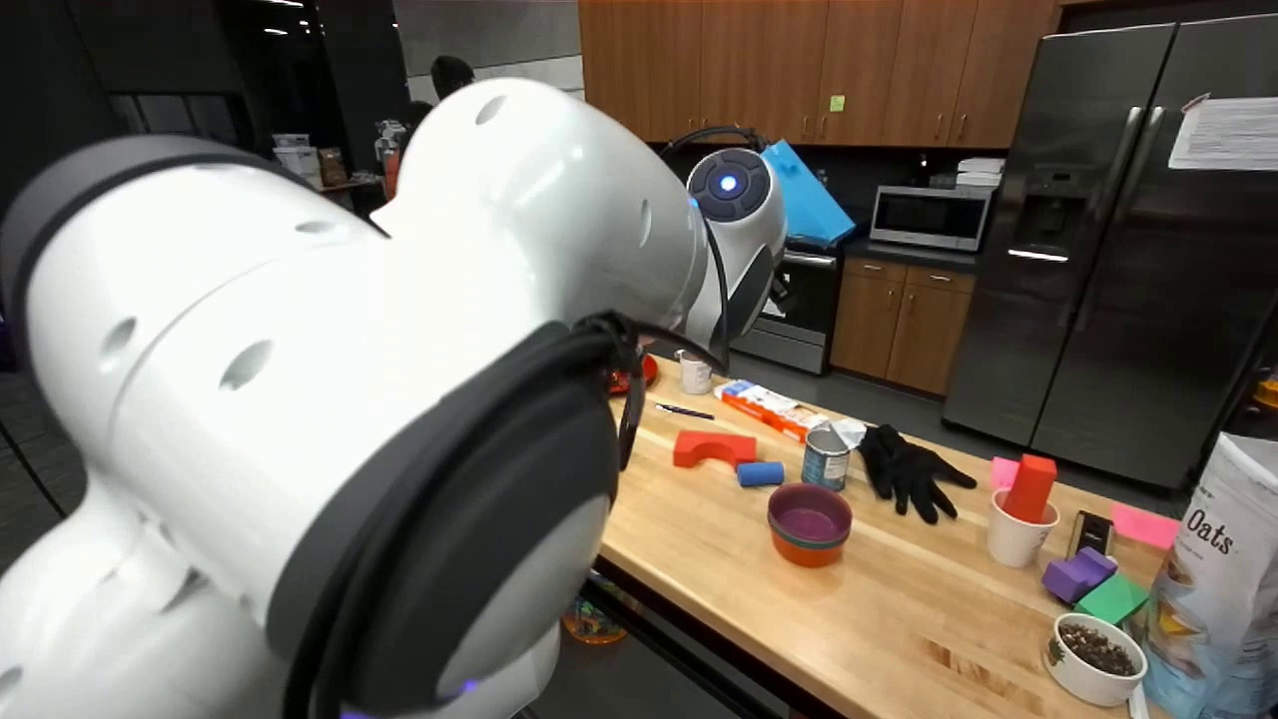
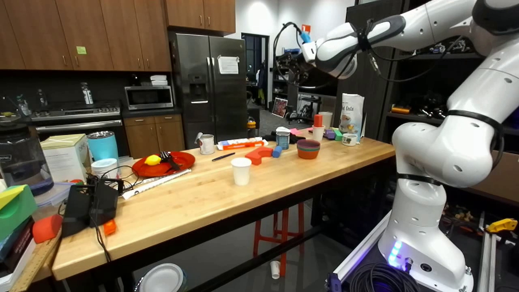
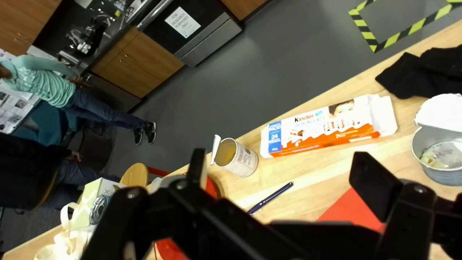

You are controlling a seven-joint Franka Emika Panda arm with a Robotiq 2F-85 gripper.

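I see the hand (image 3: 279,164) up in the air, spread wide, holding nothing. Well out past its fingers (image 3: 197,168), on the table (image 3: 310,195), lies a chocolate box (image 3: 321,128), its long axis running roughly from one finger's side toward the other's; a pen (image 3: 270,198) slants nearby.

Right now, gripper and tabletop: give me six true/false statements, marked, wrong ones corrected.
1. The gripper is open and holds nothing. True.
2. The pen lies on the red plate. False: the pen lies on the tabletop, apart from the red plate.
3. A red block sticks up out of a white cup. True.
4. The Kinder box stands upright on one end. False: the Kinder box lies flat on the tabletop.
5. The black glove is inside the stacked bowls. False: the black glove lies on the tabletop.
6. The stacked bowls have a maroon one on top. True.
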